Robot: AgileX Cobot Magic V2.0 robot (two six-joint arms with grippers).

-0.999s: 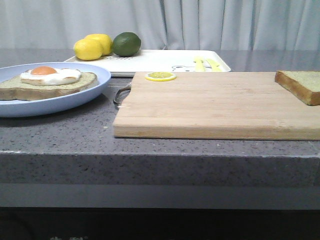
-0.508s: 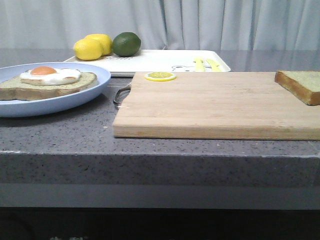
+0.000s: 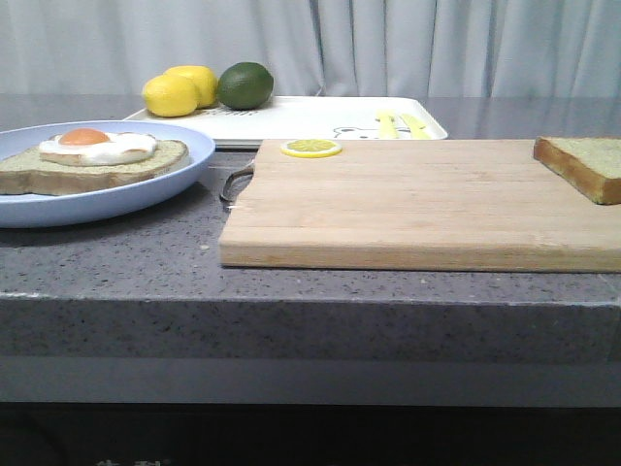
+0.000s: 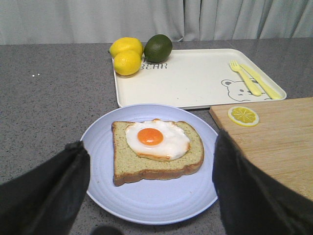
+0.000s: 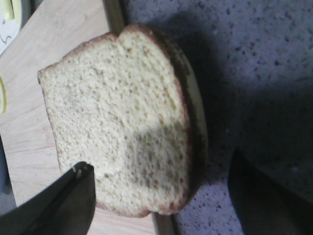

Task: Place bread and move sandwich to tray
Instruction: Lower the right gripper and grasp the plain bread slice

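A: Which step is this?

B: The first, I judge. The bread [image 5: 122,122] lies flat at the far right end of the cutting board [image 3: 417,204], its crust hanging over that edge above the grey surface [image 3: 116,262]. The right hand [image 5: 161,200] hangs over the slice with its fingers spread, one over the crumb and the other out past the crust over the surface. Nothing is gripped.

A: And the sandwich?

B: Off the board's left end, on the blue plate [image 4: 146,196]. So far the sandwich [image 4: 156,152] is one slice with a fried egg on top. The left hand [image 4: 149,196] is spread wide too, a finger at either side of the plate, holding nothing.

A: Where is the tray?

B: The tray [image 3: 310,118] sits just behind the board, with two lemons [image 3: 179,90] and a lime [image 3: 245,84] at its left end.

A: What does the next move call for?

B: Probably lowering the right hand so both fingers bracket the slice, then closing on its crust sides. The overhang may help a finger get under it.
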